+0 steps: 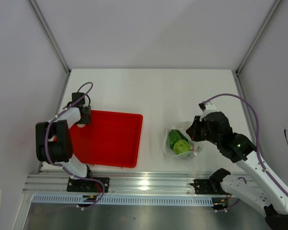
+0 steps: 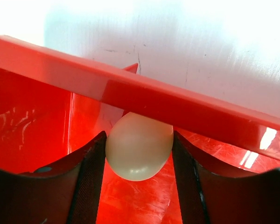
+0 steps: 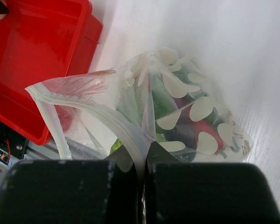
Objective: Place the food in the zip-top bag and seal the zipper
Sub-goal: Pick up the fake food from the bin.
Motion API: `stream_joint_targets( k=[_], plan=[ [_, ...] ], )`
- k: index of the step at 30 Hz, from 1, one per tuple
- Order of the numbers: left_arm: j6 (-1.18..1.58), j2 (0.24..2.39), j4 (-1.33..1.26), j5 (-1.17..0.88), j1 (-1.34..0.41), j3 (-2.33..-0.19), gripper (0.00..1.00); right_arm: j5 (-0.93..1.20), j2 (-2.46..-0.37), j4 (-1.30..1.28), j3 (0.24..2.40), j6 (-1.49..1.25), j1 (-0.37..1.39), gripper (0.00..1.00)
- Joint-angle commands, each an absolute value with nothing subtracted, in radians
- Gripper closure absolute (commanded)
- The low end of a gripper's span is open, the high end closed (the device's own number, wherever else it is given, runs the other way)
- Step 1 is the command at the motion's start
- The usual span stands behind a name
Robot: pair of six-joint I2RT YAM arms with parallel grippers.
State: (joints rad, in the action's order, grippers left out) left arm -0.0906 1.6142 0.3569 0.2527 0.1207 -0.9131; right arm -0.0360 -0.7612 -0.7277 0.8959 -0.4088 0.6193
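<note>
Right wrist view: the clear, crinkly zip-top bag with pale printed shapes [image 3: 177, 107] holds green and red toy vegetables [image 3: 161, 100]. The right claw [image 3: 144, 156] is pressed together on the plastic at its mouth, and the zipper strip [image 3: 49, 116] gapes open. It lies toward the worktop's [image 1: 158, 91] near right side. In the red plastic tray's [image 2: 154, 98] far left corner, the left claw [image 2: 139, 140] flanks a cream egg-shaped piece [image 2: 139, 156]; whether it grips, I cannot tell. The smooth, round egg could squirt out against the rim.
</note>
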Motion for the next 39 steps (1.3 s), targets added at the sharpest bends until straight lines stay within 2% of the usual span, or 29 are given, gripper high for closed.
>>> stream_joint_targets(
  k=[1,3,5,6,7,10,13,18,23,28,30,34,39],
  plan=[
    [-0.113,1.615,0.342,0.241,0.117,-0.940,0.45,-0.046,-0.756,-0.709,0.930,-0.399,0.615,1.00],
    [-0.117,1.611,0.339,0.248,0.114,-0.933,0.48,-0.048,-0.753,-0.706,0.928,-0.400,0.615,1.00],
    [-0.109,1.612,0.348,0.252,0.112,-0.937,0.57,-0.041,-0.756,-0.700,0.923,-0.403,0.615,1.00],
    [-0.106,1.611,0.350,0.253,0.109,-0.936,0.63,-0.038,-0.759,-0.696,0.922,-0.405,0.615,1.00],
    [-0.104,1.606,0.351,0.253,0.107,-0.934,0.75,-0.035,-0.762,-0.696,0.922,-0.408,0.614,1.00],
    [-0.077,1.565,0.365,0.246,0.101,-0.933,0.90,-0.031,-0.767,-0.696,0.923,-0.413,0.615,1.00],
    [0.001,1.487,0.425,0.187,0.100,-0.943,0.99,-0.032,-0.778,-0.709,0.943,-0.413,0.615,1.00],
    [0.172,1.289,0.483,0.026,0.071,-0.899,1.00,-0.032,-0.821,-0.750,0.992,-0.414,0.615,1.00],
    [0.265,0.976,0.445,-0.303,0.052,-0.804,1.00,-0.035,-0.841,-0.788,1.014,-0.414,0.615,1.00],
    [0.347,0.830,0.403,-0.562,0.009,-0.811,0.99,-0.055,-0.909,-0.822,1.038,-0.442,0.615,1.00],
    [0.357,0.798,0.367,-0.670,-0.070,-0.831,0.99,-0.061,-0.919,-0.824,1.051,-0.465,0.615,1.00],
    [0.391,0.772,0.347,-0.641,-0.237,-0.896,0.99,-0.072,-0.945,-0.821,1.069,-0.502,0.615,1.00],
    [0.457,0.816,0.200,-0.585,-0.466,-0.911,0.99,-0.060,-0.988,-0.831,1.095,-0.544,0.617,1.00]
  ],
)
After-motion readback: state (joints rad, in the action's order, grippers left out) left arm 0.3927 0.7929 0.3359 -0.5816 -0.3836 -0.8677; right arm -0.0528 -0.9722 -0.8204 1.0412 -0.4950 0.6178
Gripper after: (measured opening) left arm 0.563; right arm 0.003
